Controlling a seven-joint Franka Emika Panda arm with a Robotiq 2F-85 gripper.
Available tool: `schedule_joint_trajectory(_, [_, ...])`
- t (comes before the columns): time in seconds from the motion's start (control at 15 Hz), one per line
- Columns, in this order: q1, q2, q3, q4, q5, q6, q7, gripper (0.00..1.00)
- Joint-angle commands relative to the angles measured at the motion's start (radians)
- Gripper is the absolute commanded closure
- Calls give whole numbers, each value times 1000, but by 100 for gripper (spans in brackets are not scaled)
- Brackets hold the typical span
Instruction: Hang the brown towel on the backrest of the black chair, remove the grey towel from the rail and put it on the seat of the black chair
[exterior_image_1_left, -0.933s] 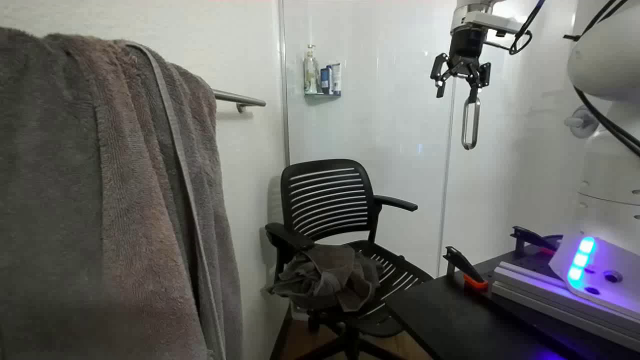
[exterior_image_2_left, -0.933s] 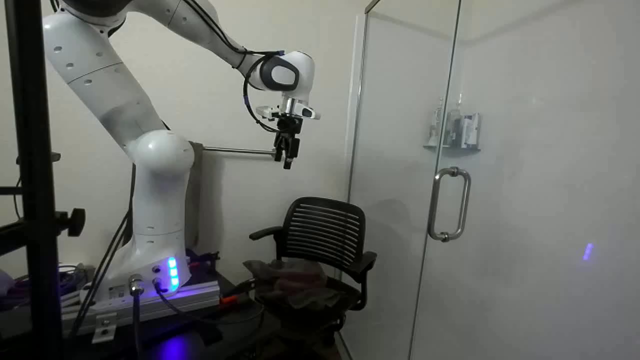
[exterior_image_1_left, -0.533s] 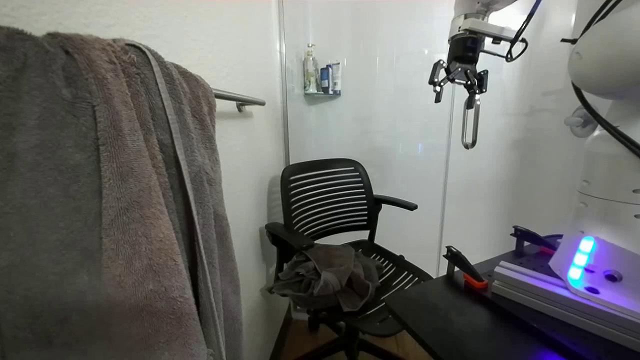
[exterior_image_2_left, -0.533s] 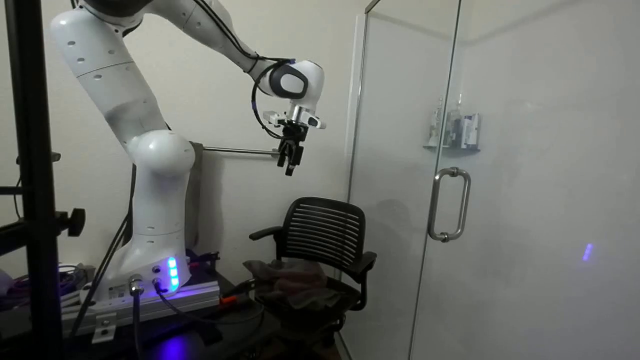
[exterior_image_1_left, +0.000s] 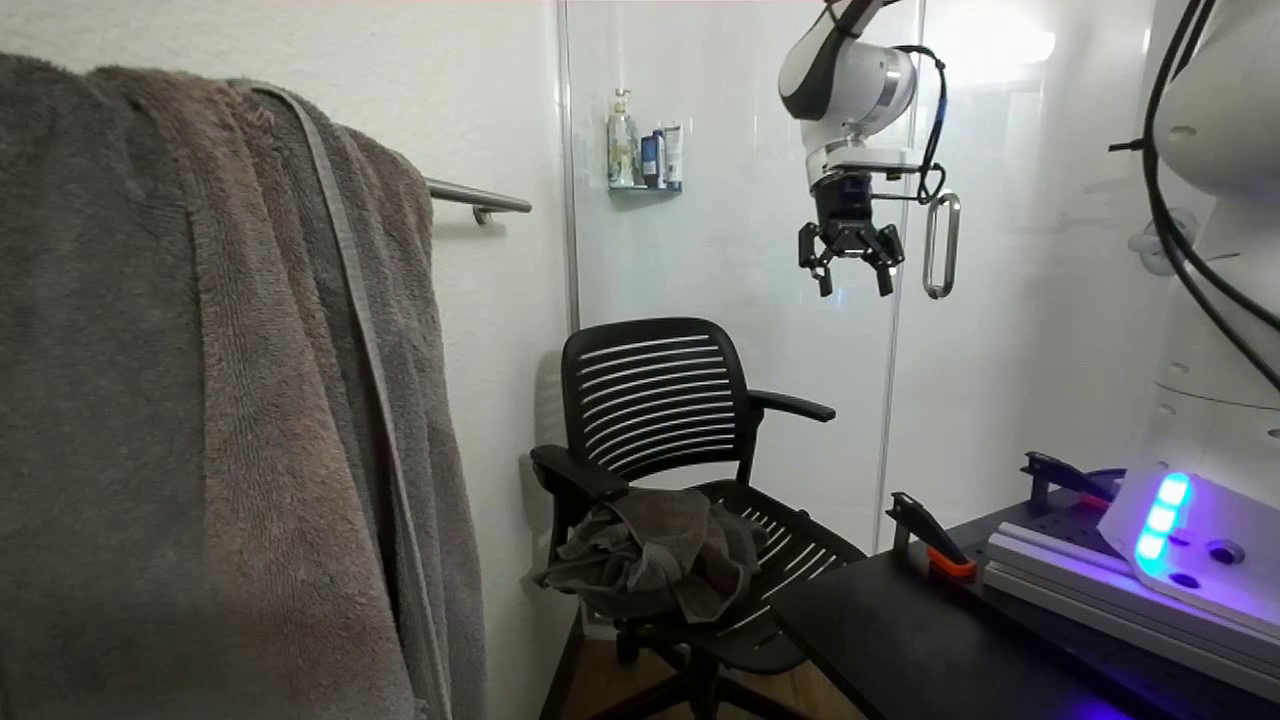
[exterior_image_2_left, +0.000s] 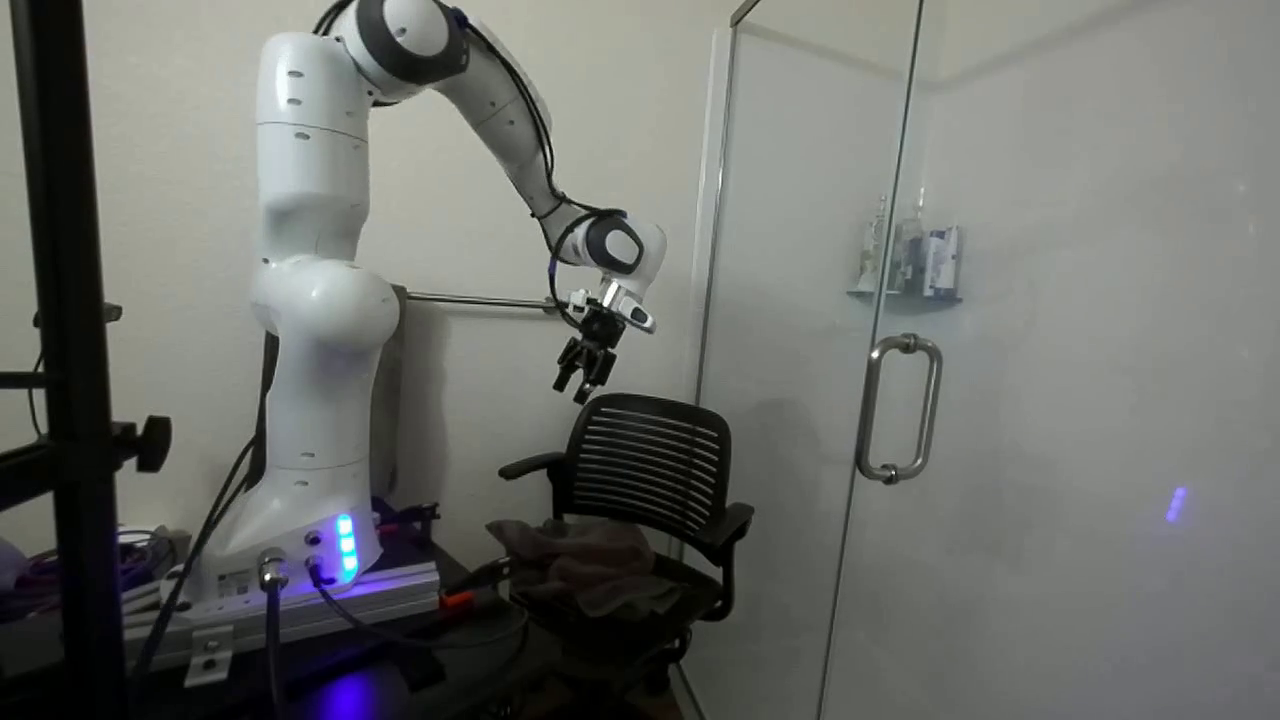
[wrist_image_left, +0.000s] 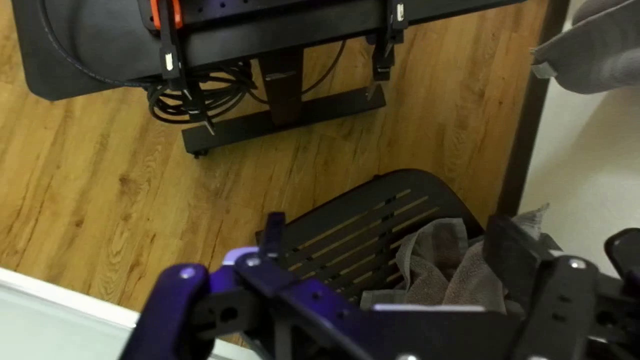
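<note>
While the arm (exterior_image_2_left: 325, 290) arches, its hand (exterior_image_1_left: 855, 287) hangs spread.

My gripper (exterior_image_1_left: 855, 284) is black. Below my jaws I see the black chair (exterior_image_1_left: 741, 490), its backrest (exterior_image_1_left: 652, 392) striped with horizontal slats; a rumpled cloth (exterior_image_1_left: 665, 560) in grey and brown; yellow-brown, dark-grained floor (wrist_image_left: 150, 205). Well apart from my jaws, the grey towel (exterior_image_1_left: 280, 400) has brownish bands; the rail (exterior_image_1_left: 475, 196) is silver-grey.
</note>
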Motion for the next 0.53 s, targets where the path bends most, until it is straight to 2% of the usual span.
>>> schedule_joint_trajectory(0.0, [-2, 260, 74, 218, -109, -20, 67, 0])
schedule_joint_trajectory(0.07, [-2, 290, 81, 256, -121, -8, 87, 0])
schedule_joint_trajectory(0.2, [-8, 237, 90, 189, -97, 7, 74, 0])
schedule_joint_trajectory(0.47, [-17, 278, 88, 227, -89, -3, 57, 0])
